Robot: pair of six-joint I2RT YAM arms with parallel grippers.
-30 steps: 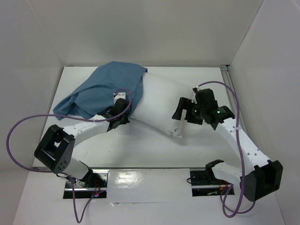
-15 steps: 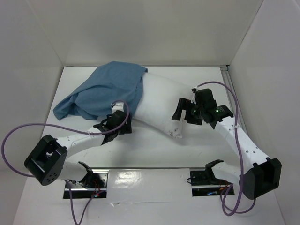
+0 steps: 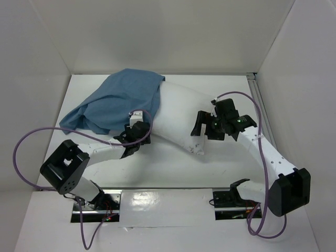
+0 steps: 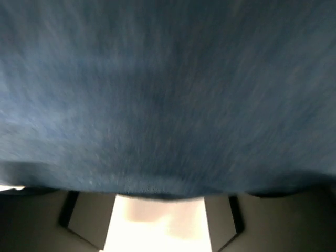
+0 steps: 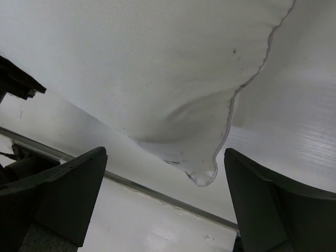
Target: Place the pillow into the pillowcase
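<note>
- The left gripper (image 3: 139,135) has its fingers apart and seems to pinch nothing. It sits right at the near hem of the pillowcase (image 3: 118,100), a large limp sleeve of wrinkly muted blue cloth. Its wrist view is all blurred blue, so I cannot tell whether any cloth lies between the tips.
- The right gripper (image 3: 199,125) gapes wide and is empty. A pointed near corner (image 5: 202,176) of the pillow (image 3: 181,113), a large plump white rectangular cushion of soft fabric, lies between its dark fingers and touches neither.
- The pillow lies slantwise on the white table (image 3: 168,168). Its far left end is covered by the blue cloth and most of its body is bare. From here I cannot say whether that end is inside the sleeve or only under it.
- To my eye, the step in hand is getting a hold on the hem and drawing the sleeve further over the cushion.
- The left fingers ought to close on a single layer of the hem, not on both layers and not on the white fabric beneath, or the mouth gets pinched shut.
- The right fingers would do well to bite deep on the corner, since the tip alone looks likely to slip out.
- Then it should be a slow pull along the pillow's length, with the right side holding or feeding so the cushion does not slide across the table.
</note>
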